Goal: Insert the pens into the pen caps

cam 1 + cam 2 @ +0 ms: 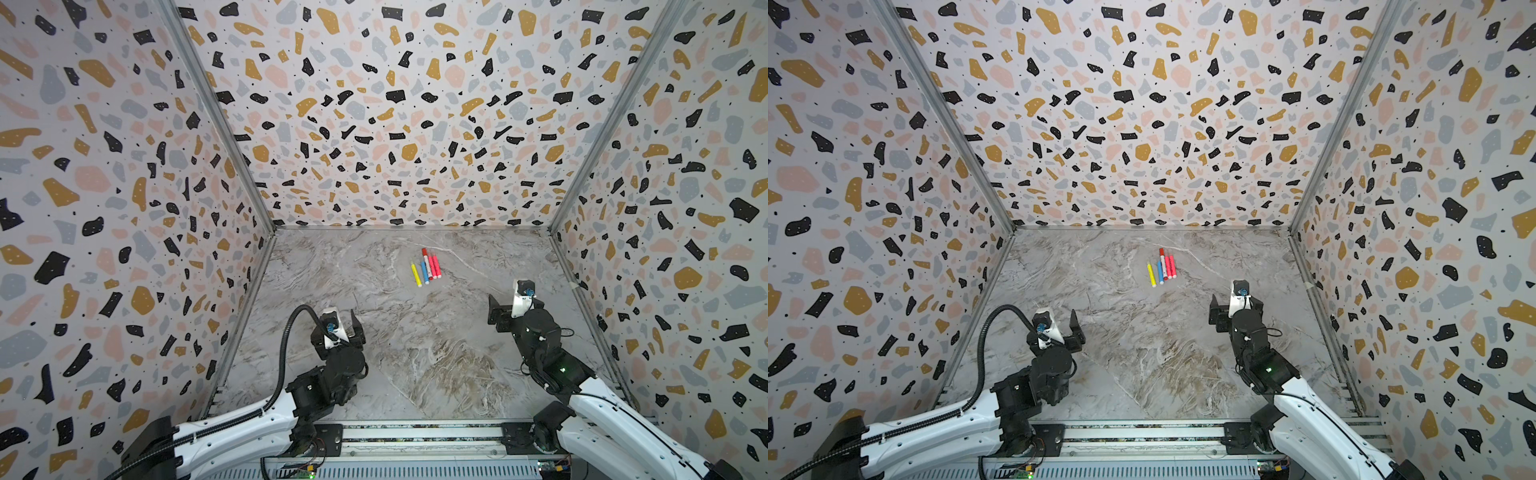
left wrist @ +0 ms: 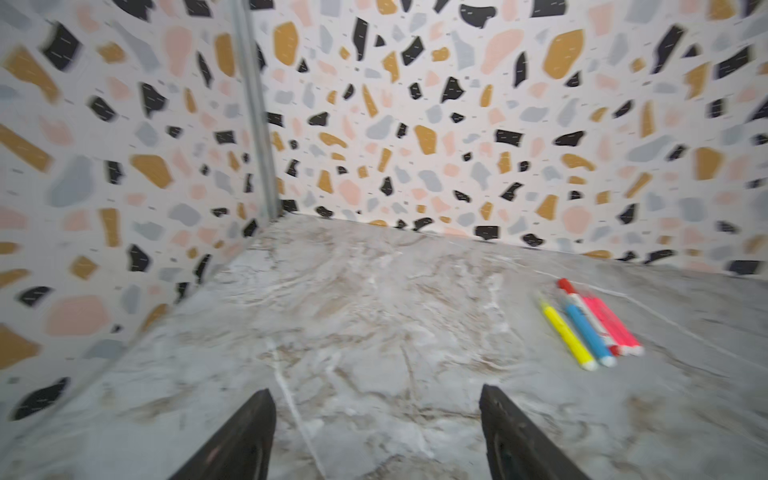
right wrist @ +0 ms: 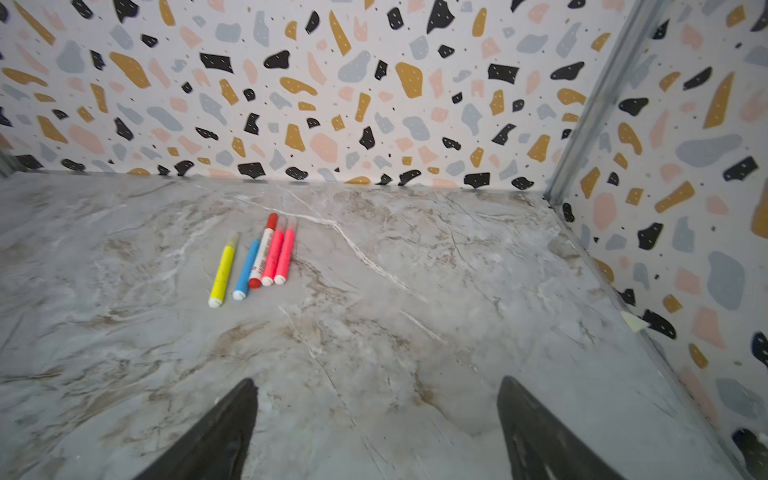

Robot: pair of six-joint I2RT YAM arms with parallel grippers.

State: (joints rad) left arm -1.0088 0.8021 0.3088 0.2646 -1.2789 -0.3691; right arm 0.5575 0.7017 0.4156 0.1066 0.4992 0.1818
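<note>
Right wrist view: the pens [image 3: 253, 262] lie side by side on the table [image 3: 436, 340], a bit short of the back wall [image 3: 332, 83], long axes pointing roughly at that wall. Right gripper [image 3: 376, 381] jaws spread wide, nothing btwn them. Left gripper [image 2: 376, 392] likewise released, empty. Both sit farther from the wall than the pens, so the row's ahead of each. Right arm's nearer. Red cap [image 3: 272, 220] seems on a wall-side tip, tho too small to be sure.

**Both grippers spread and empty**

The left arm [image 1: 232, 428] and right arm [image 1: 602, 411] reach forward, elbows bent. The left gripper [image 2: 374, 392] and right gripper [image 3: 377, 381] each hold their dark fingers [image 2: 249, 432] wide apart, with nothing between them.
</note>
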